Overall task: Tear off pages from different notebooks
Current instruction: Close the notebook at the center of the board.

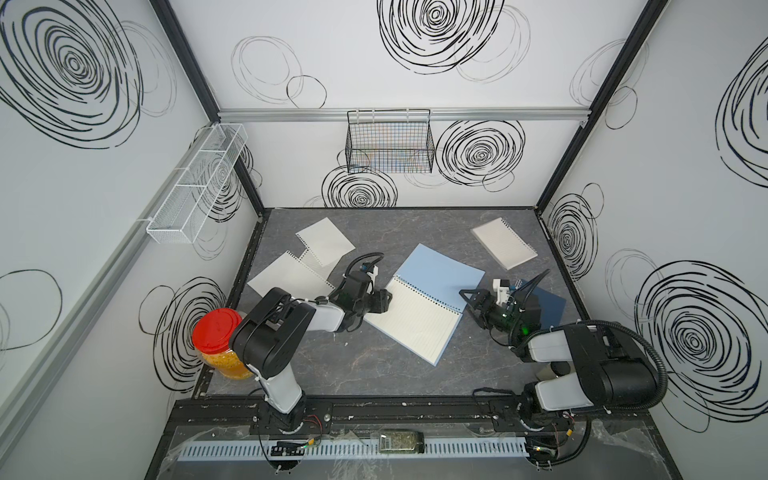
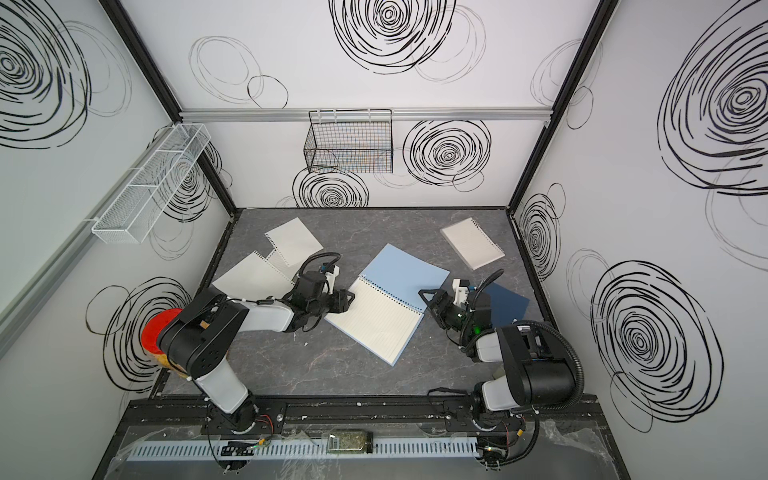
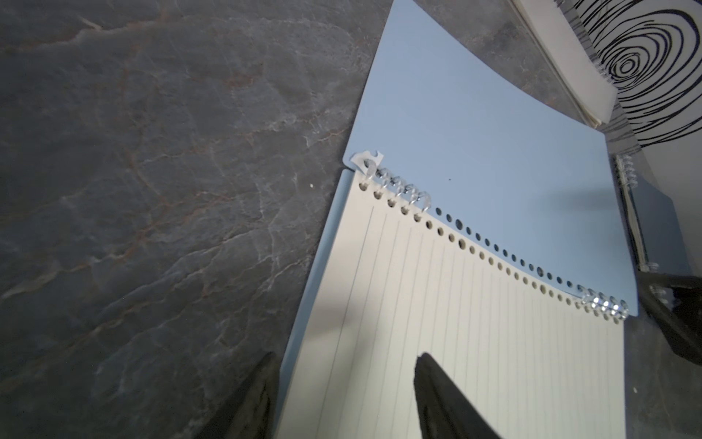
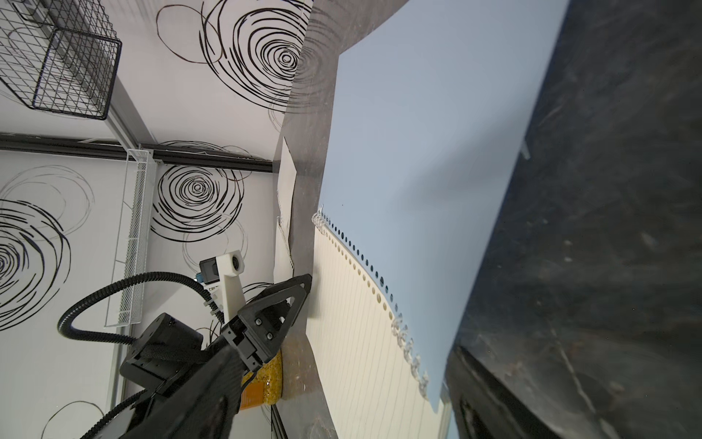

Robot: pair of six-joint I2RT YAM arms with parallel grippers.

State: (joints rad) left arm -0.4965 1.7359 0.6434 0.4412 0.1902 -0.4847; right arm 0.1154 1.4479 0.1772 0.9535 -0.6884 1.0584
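Observation:
The light-blue notebook lies open mid-table, its cover folded back and a cream lined page on top. My left gripper is open at that page's left edge; in the left wrist view one finger is beside the edge and the other over the paper. My right gripper stands open by the right end of the wire binding, holding nothing. The navy notebook lies partly under the right arm. The clear-covered notebook is at the back right. Loose pages lie at the back left.
A red-lidded jar stands at the left edge behind the left arm. On the back wall hangs a black wire basket, and a white mesh shelf on the left wall. A small jar lies on the front rail.

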